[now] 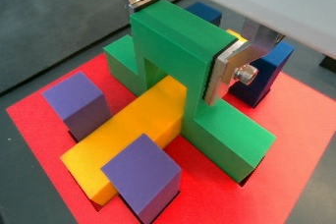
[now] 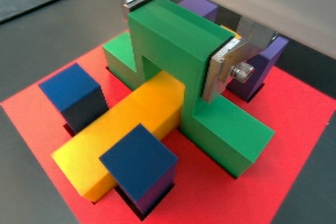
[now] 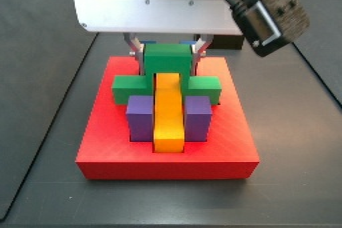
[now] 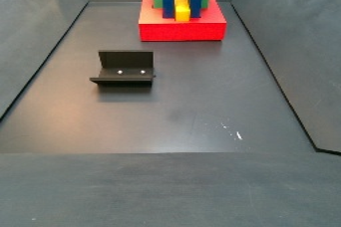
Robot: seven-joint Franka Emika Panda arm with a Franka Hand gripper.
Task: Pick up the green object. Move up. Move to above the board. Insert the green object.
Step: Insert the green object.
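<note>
Dark floor [image 4: 160,112], fixture [image 4: 124,68], gripper [image 1: 184,36] clasping green object [image 1: 178,41]

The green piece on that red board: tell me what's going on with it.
The arm's tool sits over the board, its flat silver fingers closed on the tall centre of the green object. That piece straddles the long yellow bar, its low ends down in the board, among blue and purple blocks. It looks inserted or nearly so, with the tool not yet let go. The fixture stands apart on the floor.
</note>
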